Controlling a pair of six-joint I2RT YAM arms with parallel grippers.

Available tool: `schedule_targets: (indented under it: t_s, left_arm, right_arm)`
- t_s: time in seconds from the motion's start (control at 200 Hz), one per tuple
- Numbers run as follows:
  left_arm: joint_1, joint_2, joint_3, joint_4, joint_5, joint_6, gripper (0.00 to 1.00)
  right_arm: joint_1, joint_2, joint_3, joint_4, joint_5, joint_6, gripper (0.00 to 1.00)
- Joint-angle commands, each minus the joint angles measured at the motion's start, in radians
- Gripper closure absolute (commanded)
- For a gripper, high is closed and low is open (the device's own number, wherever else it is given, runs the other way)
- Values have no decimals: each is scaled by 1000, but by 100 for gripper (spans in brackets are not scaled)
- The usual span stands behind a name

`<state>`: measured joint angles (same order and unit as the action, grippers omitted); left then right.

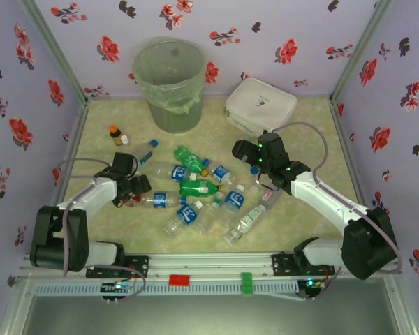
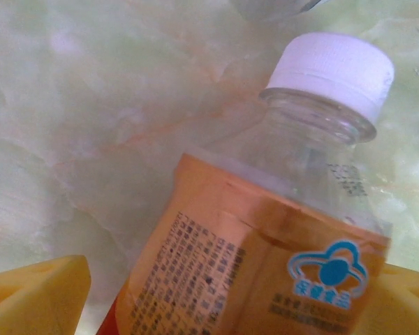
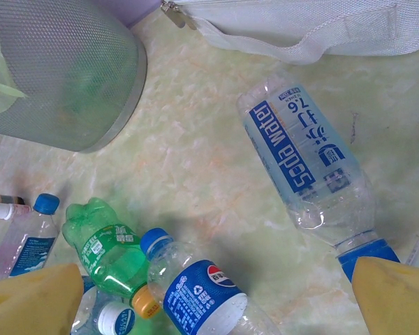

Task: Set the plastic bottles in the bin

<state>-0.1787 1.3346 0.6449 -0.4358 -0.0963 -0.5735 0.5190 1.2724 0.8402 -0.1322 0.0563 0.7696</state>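
On the pale green marbled table (image 1: 216, 134), the plastic bottles (image 1: 195, 190) lie in a loose heap between the two arms. Most of them are clear with blue labels, and two are green. At the far side, left of the middle, the bin (image 1: 169, 91) stands upright with a greenish liner bag folded over its rim. Near it on the right sits a white zipped bag (image 1: 260, 106).

The left gripper (image 1: 130, 188) is low at the left edge of the heap. In the left wrist view its yellow fingers (image 2: 35, 293) stand apart, and between them lies an orange-labelled bottle (image 2: 265, 265) with a white cap (image 2: 332, 70). One finger is clear of the bottle, with a gap of table showing. For the other finger I cannot tell if it touches.

The right gripper (image 1: 246, 153) is over the far right side of the heap, its jaws wide apart and holding nothing. In the right wrist view a blue-labelled bottle (image 3: 304, 160) lies on the table, its blue cap (image 3: 366, 255) just beside one yellow finger. A green bottle (image 3: 108, 255) and a clear bottle with a round red-and-blue logo (image 3: 202, 296) lie nearer to the other finger.
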Motion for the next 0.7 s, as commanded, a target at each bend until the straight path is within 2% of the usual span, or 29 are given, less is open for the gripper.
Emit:
schedule_targets:
  t_s: [0.0, 0.51, 0.695]
  left_arm:
    - [-5, 11, -12, 10, -30, -11, 13]
    - [-5, 9, -19, 9, -62, -20, 47]
    - [-5, -79, -14, -30, -92, -19, 51]
  right_arm:
    - [7, 2, 20, -17, 17, 1, 0]
    - [7, -23, 10, -28, 41, -9, 0]
    - [7, -21, 8, -18, 41, -7, 0]
